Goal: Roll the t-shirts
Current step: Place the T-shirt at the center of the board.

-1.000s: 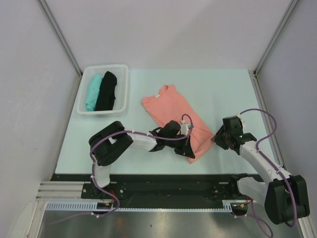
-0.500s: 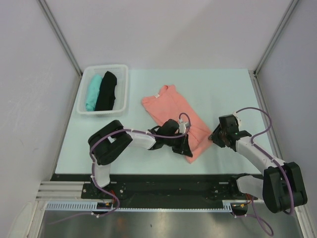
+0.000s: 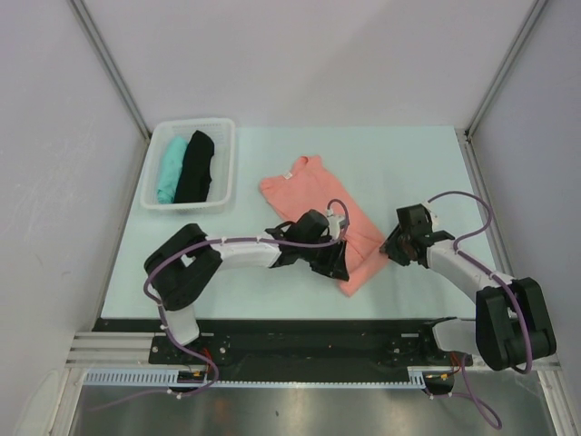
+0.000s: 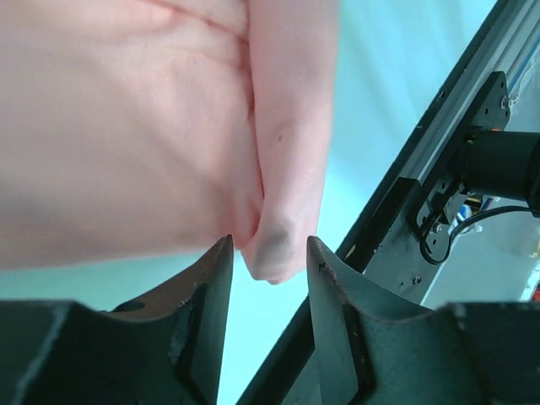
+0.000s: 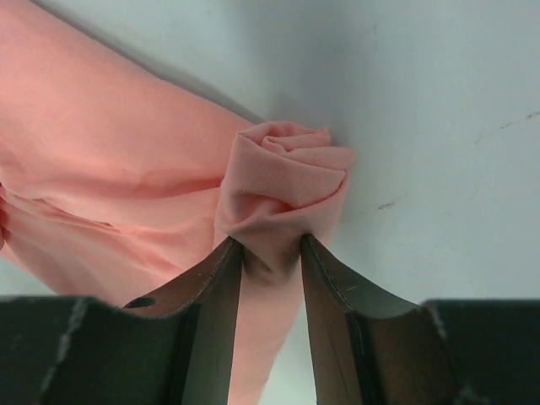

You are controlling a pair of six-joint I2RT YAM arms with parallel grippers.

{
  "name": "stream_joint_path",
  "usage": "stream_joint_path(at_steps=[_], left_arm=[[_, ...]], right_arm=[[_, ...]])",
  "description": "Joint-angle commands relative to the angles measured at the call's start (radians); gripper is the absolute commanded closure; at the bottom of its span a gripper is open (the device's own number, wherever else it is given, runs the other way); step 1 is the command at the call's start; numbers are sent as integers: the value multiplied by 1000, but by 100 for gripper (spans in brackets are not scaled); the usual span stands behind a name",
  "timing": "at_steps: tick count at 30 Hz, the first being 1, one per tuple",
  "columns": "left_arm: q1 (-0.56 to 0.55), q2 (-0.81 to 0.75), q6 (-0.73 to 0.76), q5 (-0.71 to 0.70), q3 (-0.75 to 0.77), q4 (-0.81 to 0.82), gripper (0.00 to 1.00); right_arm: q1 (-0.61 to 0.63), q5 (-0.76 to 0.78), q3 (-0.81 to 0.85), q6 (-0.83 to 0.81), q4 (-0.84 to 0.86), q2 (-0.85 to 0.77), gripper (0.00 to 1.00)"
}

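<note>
Pale green tabletop (image 3: 408, 163), white walls around. The salmon-pink t-shirt (image 3: 313, 191) lies mid-table, its near end rolled. The right gripper (image 5: 270, 243) clamps the roll's right end. The left gripper (image 4: 268, 243) has its jaws parted at the left end, and its arm hides some cloth. Far left, a basket (image 3: 228, 159) holds a teal t-shirt (image 3: 170, 168) and a black t-shirt (image 3: 194, 166).

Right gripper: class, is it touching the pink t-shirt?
Touching. Right wrist view: the right gripper pinches the pink t-shirt, rolled end between both fingers.
</note>
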Motion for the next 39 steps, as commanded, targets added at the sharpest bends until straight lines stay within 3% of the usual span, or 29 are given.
stream_joint_path(at_steps=[1, 9, 13, 16, 29, 39], left_arm=[[5, -96, 96, -57, 70, -99, 55], [-13, -44, 136, -107, 220, -148, 53], [-30, 67, 122, -97, 332, -137, 62], [-56, 122, 117, -104, 375, -127, 64], [-93, 225, 102, -176, 384, -120, 74], [-93, 256, 96, -293, 395, -174, 83]], right_arm=[[9, 50, 43, 2, 3, 30, 61], [17, 61, 66, -2, -22, 34, 60], [18, 61, 71, 1, -25, 36, 60], [18, 69, 74, 1, -34, 35, 60], [17, 58, 79, -5, -42, 25, 59], [17, 111, 77, -80, -83, -134, 54]])
